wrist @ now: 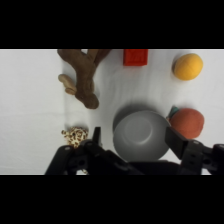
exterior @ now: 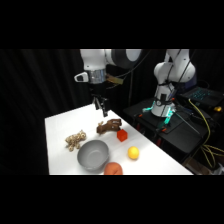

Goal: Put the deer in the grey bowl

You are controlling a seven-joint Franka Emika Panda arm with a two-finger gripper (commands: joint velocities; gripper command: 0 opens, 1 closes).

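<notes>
Lying beside grey bowl (wrist: 140,135), seemingly untouched: deer (wrist: 82,75).

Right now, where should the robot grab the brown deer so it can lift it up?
Probably around the middle of the deer's long body, coming straight down from above. It lies flat on the white table, with its legs splaying at one end, so the narrower trunk looks easiest to pinch across. The gripper hangs above it, open, and the grey bowl sits close by.
</notes>
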